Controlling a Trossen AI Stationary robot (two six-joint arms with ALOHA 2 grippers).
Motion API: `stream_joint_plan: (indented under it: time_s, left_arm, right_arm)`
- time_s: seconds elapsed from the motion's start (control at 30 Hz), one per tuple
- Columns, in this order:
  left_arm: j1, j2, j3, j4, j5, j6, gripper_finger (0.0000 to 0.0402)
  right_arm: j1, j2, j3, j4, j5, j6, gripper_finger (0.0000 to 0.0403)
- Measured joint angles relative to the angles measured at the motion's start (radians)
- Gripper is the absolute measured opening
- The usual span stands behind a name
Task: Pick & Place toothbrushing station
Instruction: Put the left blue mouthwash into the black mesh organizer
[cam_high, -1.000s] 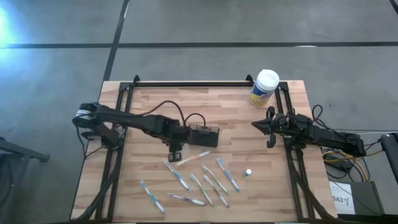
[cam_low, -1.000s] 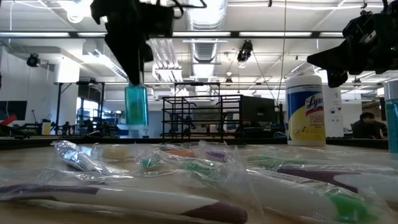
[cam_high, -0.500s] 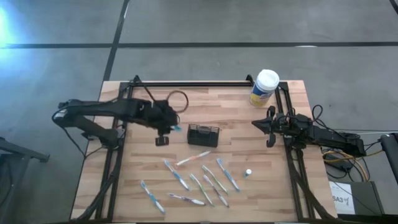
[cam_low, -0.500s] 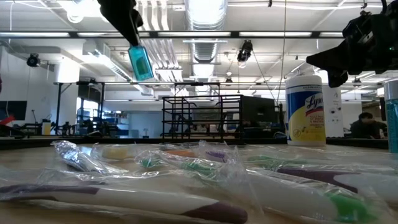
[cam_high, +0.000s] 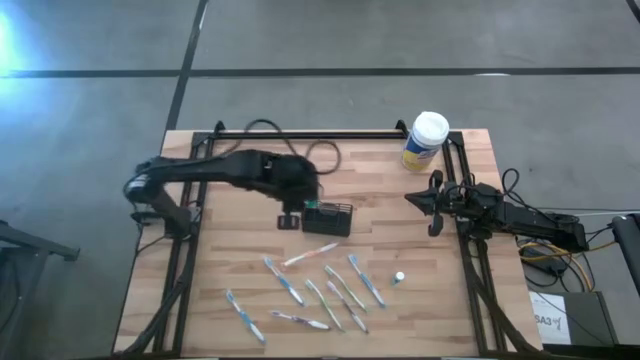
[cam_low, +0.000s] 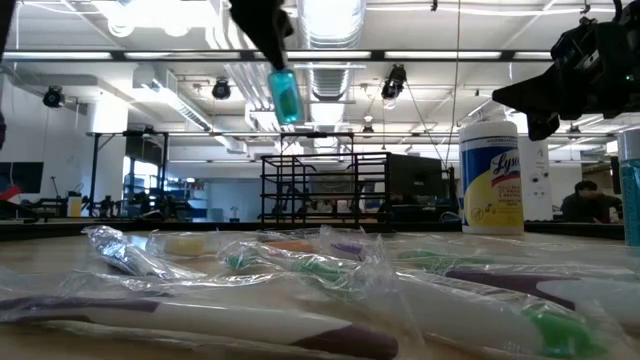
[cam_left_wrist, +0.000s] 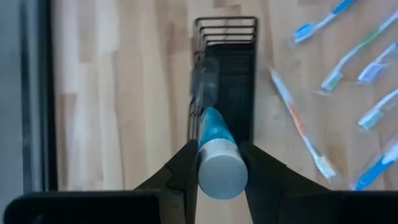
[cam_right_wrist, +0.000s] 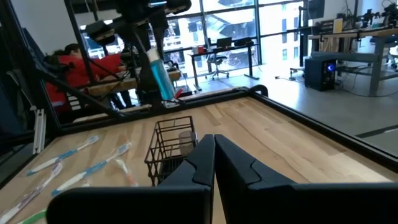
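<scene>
Left wrist view, left tool (cam_left_wrist: 217, 168) gripping blue tube (cam_left_wrist: 214, 134) above black holder (cam_left_wrist: 233, 68)

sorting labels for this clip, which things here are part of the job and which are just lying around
Part of the job:
- black mesh holder box
- blue tube with a grey cap, gripped by the left gripper above the box
- wrapped toothbrushes on the table

Lying about:
- white-lidded wipes canister
- small white cap
- right gripper, waiting at the table's right edge

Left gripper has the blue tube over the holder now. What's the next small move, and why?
Probably a straight descent. The left gripper is shut on the blue tube, which hangs above the black mesh holder, not yet inside it. Lower it into the open top, then release. The right gripper waits at the table's right edge.
</scene>
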Motion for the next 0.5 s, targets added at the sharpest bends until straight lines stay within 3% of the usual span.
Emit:
stream_joint_plan:
  time_s: [0.33, 0.5]
  left_arm:
    - [-0.042, 0.311, 0.382, -0.172, 0.04, 0.054, 0.0096]
    - [-0.04, 0.427, 0.516, -0.27, -0.008, 0.049, 0.0096]
  right_arm:
    - [0.0, 0.0, 0.0, -0.005, 0.0, 0.0, 0.0008]
    - [0.0, 0.0, 0.0, -0.006, 0.0, 0.0, 0.0008]
